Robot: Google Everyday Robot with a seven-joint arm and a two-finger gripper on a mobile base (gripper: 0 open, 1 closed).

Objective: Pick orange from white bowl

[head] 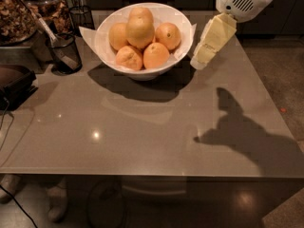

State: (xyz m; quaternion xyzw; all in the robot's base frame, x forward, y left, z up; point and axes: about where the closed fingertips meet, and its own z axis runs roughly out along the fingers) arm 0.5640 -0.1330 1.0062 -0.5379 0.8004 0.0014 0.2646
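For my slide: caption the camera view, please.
Claw hovers beside the white bowl, where the orange tops smaller fruits.

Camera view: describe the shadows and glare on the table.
In the camera view, the gripper, just right of the bowl, throws a hard dark shadow across the right side of the table; the bowl casts one in front of itself; a small glare spot shines front left.
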